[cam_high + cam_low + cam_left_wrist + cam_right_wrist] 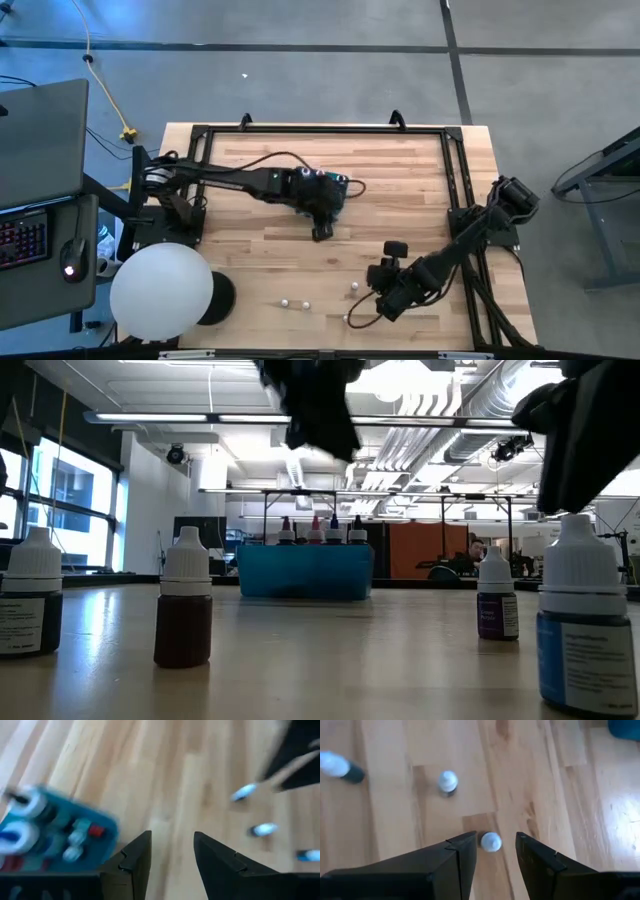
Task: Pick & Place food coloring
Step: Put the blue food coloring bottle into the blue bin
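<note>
Right gripper [495, 851] jaws open above food coloring bottle [491, 841]

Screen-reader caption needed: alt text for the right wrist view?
The right gripper hangs open above a white-capped food coloring bottle standing between its dark fingers on the pale wooden table. Two more white-capped bottles stand beyond.

In the high view the left arm hides most of the teal box [343, 188], and the bottles [297, 302] near it are white specks, colours unreadable. The left wrist view blurs the box [60, 837] and cuts it at the edge. Bottle labels [497, 616] before the box are illegible.
</note>
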Robot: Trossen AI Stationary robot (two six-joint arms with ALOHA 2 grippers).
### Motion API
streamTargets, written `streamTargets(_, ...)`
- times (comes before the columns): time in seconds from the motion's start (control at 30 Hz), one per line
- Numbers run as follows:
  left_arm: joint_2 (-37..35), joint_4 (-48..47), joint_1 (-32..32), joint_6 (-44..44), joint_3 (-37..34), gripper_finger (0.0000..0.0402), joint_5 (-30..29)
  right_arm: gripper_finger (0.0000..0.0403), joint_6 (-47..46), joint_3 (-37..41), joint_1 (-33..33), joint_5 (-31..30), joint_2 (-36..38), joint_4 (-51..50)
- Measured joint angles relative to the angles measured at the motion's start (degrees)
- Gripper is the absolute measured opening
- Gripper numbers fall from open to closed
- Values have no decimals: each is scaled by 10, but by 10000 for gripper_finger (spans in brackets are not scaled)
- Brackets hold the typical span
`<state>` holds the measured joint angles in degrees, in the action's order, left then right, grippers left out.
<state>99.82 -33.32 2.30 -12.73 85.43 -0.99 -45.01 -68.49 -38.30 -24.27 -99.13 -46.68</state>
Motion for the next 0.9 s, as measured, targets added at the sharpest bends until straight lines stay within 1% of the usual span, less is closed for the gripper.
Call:
streamTargets(0.07, -12, -12, 19, 0, 1, 145, -9, 129, 0, 0, 9, 0, 0, -1)
streamTargets(0.1, -21, -31, 30, -1, -2, 145, -22, 129, 0, 0, 12, 1, 0, -2)
streamTargets(0.2, -28, -29, 61, -9, 2, 145, -75, 129, 0, 0, 20, 9, 0, -9)
streamTargets(0.33, -31, -94, 103, -33, -1, 145, -122, 129, -13, 0, 28, 13, 0, -9)
streamTargets(0.43, -37, -128, 129, -77, -3, 145, -159, 129, -32, 0, 31, 23, -6, -9)
streamTargets(0.5, -35, -140, 145, -106, -20, 145, -177, 129, -35, 0, 32, 26, -15, -7)
streamTargets(0.67, -34, -131, 184, -172, -70, 145, -205, 129, -37, 0, 32, 34, -45, -10)
streamTargets(0.83, -34, -123, 217, -241, -109, 145, -235, 129, -37, 0, 43, 43, -54, -11)
streamTargets(0.9, -34, -112, 225, -260, -122, 145, -249, 129, -39, 0, 49, 56, -54, -10)
